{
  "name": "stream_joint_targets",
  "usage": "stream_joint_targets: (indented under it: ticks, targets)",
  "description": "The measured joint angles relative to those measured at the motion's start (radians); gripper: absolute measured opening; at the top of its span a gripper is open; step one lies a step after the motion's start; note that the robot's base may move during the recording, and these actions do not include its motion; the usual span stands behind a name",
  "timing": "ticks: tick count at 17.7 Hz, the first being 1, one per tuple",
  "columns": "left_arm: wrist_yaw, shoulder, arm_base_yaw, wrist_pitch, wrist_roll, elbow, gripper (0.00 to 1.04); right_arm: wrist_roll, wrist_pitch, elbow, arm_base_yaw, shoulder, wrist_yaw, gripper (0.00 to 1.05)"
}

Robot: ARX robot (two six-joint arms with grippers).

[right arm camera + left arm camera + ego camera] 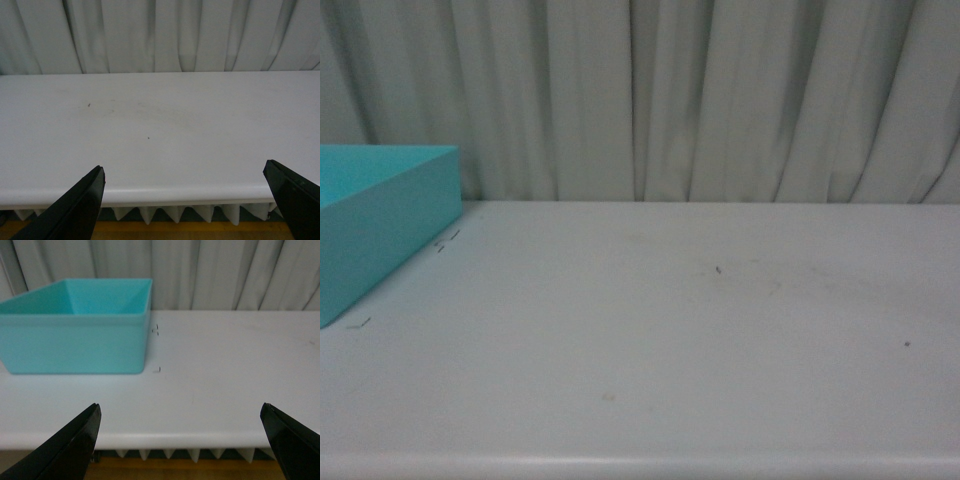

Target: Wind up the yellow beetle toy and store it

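From the front view, a white table [650, 340] runs back to a pale curtain [720, 100], and a turquoise box [380, 220] sits at about nine o'clock, cut off by the frame edge; neither arm shows here, and the yellow beetle toy is nowhere on the visible tabletop. In the left wrist view, the left gripper [180, 440] hangs off the near table edge with its jaws spread wide and nothing between them; the box lies ahead at roughly eleven o'clock, and the part of its inside that shows holds no toy. In the right wrist view, the right gripper [185, 200] is likewise spread wide and empty, facing bare tabletop with a few small dark specks. With the toy out of sight in all three views, I cannot tell whether the task has yet to begin or the toy already lies low in the box.
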Motion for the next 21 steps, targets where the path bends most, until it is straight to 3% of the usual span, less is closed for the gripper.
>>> stream_joint_targets:
  ticks: [21]
  targets:
    - [0.0,0.0,0.0,-0.003,-0.002,0.0,0.98,0.003,-0.002,0.0,0.0,0.0,0.001,0.98]
